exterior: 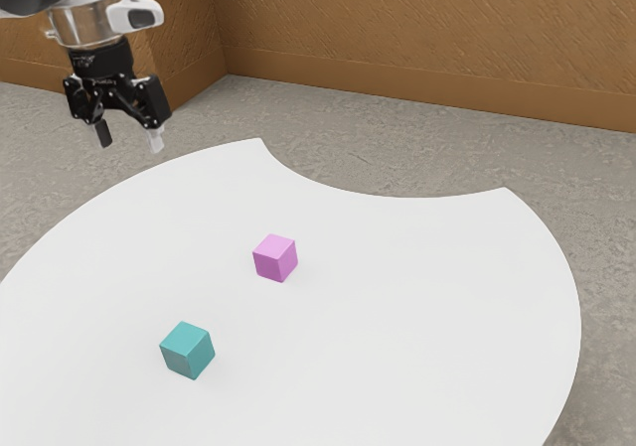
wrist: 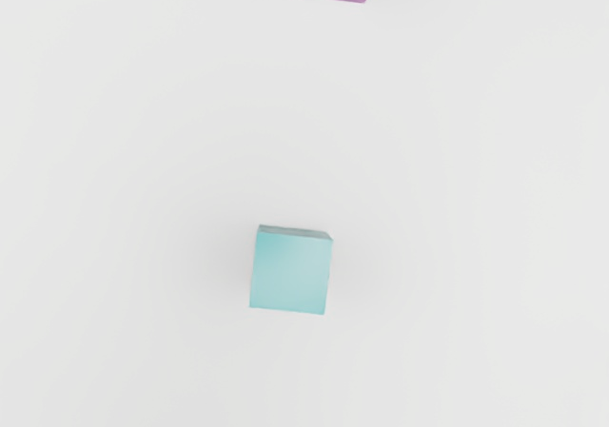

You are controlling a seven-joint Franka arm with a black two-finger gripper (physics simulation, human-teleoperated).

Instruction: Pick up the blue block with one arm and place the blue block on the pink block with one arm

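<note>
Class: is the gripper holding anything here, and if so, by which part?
Nothing is held. The gripper hangs open and empty in the air, while the blue block and the pink block sit apart on the table.

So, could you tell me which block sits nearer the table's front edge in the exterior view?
The blue block, the teal-coloured cube; the pink block lies farther back, nearer the white table's middle, and they do not touch.
</note>
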